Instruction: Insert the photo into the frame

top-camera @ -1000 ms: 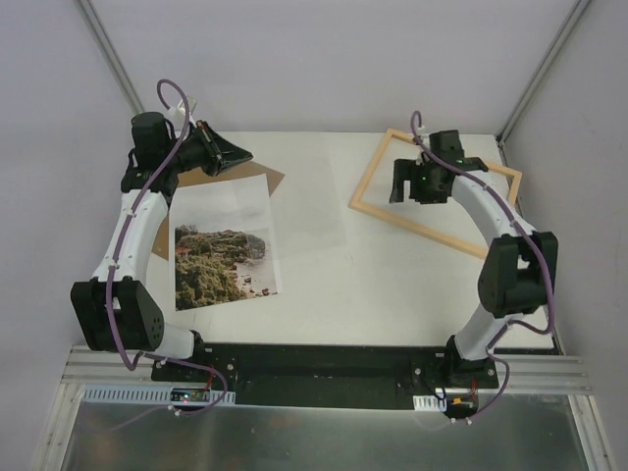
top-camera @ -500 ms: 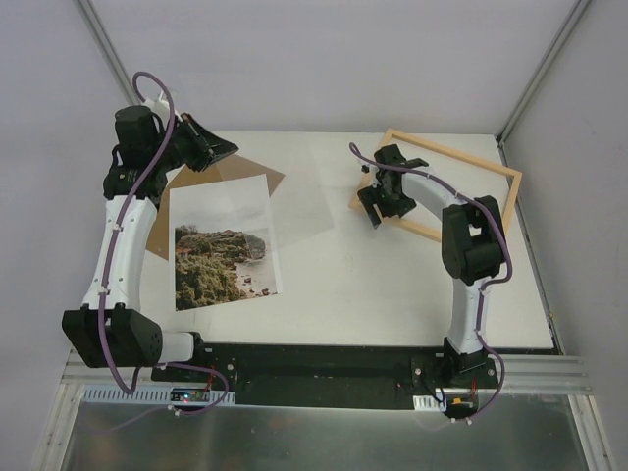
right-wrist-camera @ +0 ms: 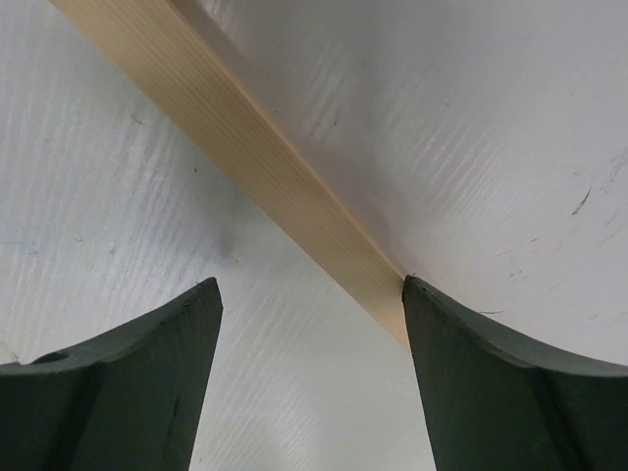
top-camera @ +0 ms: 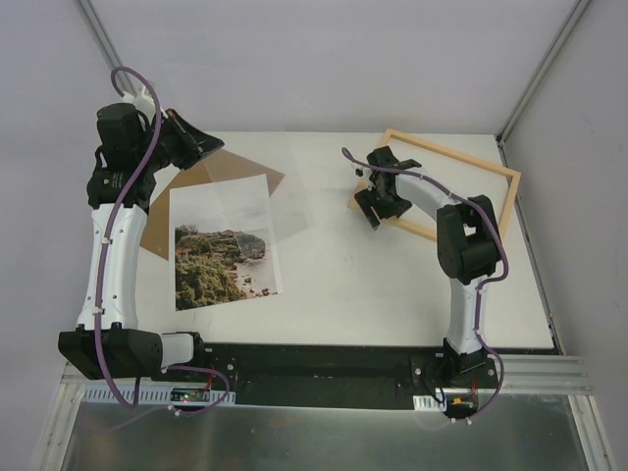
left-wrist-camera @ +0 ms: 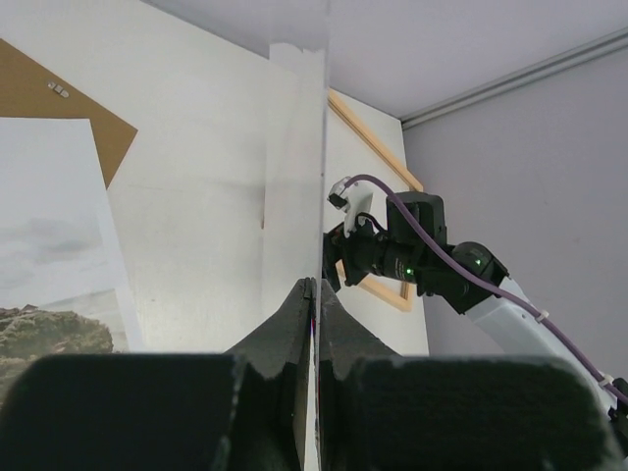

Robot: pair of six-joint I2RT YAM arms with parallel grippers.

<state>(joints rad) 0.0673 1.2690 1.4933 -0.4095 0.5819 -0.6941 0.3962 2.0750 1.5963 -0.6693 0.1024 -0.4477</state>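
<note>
The photo (top-camera: 224,257) lies face up at the left of the table, its top over a brown backing board (top-camera: 257,174); both also show in the left wrist view, photo (left-wrist-camera: 49,245) and board (left-wrist-camera: 59,108). My left gripper (top-camera: 208,147) is raised at the back left, shut on the edge of a clear pane (top-camera: 289,196), seen edge-on between its tips (left-wrist-camera: 316,287). The light wood frame (top-camera: 496,167) lies at the back right. My right gripper (top-camera: 373,206) is open low over the frame's left corner, and a wood rail (right-wrist-camera: 245,147) runs on under one of its fingers (right-wrist-camera: 312,285).
The pane (left-wrist-camera: 294,177) hangs in the air, slanting from my left gripper toward the table's middle. The right arm (left-wrist-camera: 422,260) reaches across the frame (left-wrist-camera: 378,157). Grey walls close in the table at the back and on both sides.
My left arm has drawn back and up to the left with the pane. My right gripper has moved left from the frame's middle to its left corner.
</note>
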